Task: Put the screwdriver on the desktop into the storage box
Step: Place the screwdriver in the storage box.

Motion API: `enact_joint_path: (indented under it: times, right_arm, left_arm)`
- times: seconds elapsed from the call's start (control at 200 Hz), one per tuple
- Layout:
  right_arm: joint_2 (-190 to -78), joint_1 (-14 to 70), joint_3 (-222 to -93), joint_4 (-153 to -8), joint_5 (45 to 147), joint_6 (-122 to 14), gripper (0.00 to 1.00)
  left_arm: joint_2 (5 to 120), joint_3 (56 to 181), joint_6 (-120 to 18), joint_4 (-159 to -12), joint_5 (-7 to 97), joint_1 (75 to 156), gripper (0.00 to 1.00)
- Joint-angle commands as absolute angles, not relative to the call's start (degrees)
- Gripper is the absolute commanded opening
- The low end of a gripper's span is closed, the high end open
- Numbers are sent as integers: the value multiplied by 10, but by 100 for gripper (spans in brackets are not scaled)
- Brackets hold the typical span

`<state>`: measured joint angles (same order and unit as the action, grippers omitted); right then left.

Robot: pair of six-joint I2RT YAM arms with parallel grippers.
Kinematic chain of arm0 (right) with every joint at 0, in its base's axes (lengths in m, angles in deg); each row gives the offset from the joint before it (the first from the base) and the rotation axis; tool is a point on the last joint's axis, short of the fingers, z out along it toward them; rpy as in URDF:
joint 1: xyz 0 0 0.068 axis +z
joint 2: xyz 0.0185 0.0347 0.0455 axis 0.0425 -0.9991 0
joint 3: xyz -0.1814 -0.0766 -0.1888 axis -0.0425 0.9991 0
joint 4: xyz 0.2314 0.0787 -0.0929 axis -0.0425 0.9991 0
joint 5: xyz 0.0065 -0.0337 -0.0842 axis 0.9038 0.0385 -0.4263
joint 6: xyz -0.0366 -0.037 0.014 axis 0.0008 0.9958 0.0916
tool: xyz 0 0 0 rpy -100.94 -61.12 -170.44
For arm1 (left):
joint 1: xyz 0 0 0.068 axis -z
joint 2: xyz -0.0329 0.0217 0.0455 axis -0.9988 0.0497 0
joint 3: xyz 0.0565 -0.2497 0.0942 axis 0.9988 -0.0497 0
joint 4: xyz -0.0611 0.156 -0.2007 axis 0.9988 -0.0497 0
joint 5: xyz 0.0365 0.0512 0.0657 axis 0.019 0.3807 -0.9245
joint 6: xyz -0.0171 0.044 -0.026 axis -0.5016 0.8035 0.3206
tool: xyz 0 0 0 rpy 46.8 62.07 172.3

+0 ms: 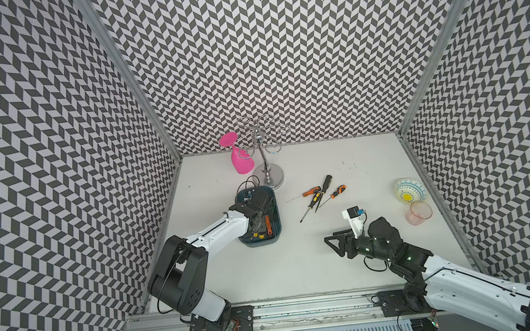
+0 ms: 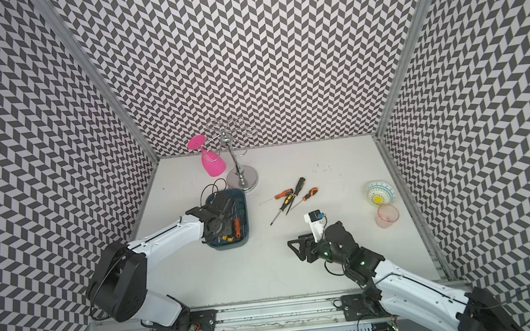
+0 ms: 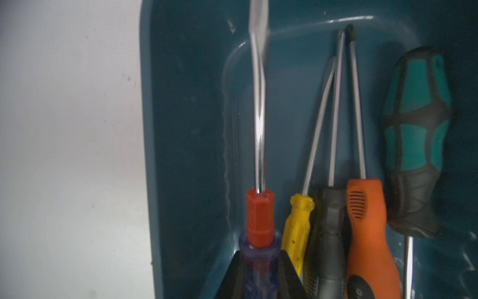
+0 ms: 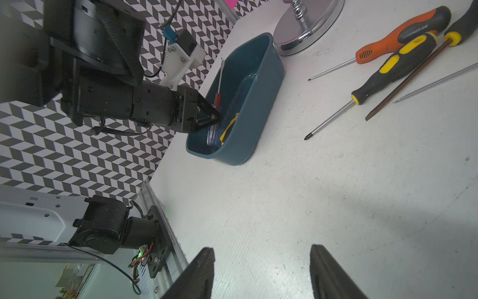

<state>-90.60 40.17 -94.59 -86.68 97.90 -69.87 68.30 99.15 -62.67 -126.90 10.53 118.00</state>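
The teal storage box (image 1: 276, 212) (image 2: 246, 222) (image 4: 261, 85) stands left of centre on the white desktop (image 1: 300, 263). My left gripper (image 3: 260, 264) (image 4: 212, 117) (image 1: 257, 220) reaches down into it, shut on a screwdriver (image 3: 259, 218) with a clear blue handle and red collar, its shaft pointing along the box. Several other screwdrivers lie in the box beside it, among them an orange-handled one (image 3: 367, 233) and a teal-and-black one (image 3: 416, 134). Several more screwdrivers (image 1: 316, 197) (image 2: 287, 201) (image 4: 393, 64) lie loose on the desktop at centre right. My right gripper (image 4: 261, 249) (image 1: 331, 239) hovers open over bare desktop near the front.
A chrome cup rack (image 1: 268, 172) with a pink goblet (image 1: 241, 160) hanging on it stands just behind the box. A patterned bowl (image 1: 411, 190) and a clear pink cup (image 1: 419, 212) sit by the right wall. Patterned walls close three sides, and an aluminium rail (image 1: 305, 303) runs along the front.
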Motion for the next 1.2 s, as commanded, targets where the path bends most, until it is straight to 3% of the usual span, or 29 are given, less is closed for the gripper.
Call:
enact_joint_path:
  times: [0.0,0.385,0.751,1.196]
  right_arm:
    - [-893,402,-942,-887,981,-699,62]
    - [-882,399,-922,-884,970,-697,62]
    - [-905,399,-931,-892,972,-696,62]
    - [-917,398,-952,-879,962,-695,63]
  left_arm:
    - [702,1018,-623,-1284,85,1176,1]
    - [743,1030,-622,-1275,98,1169,10]
    - [733,1037,-620,-1276,113,1169,40]
    - [653,1018,-619,-1266,154,1169,41]
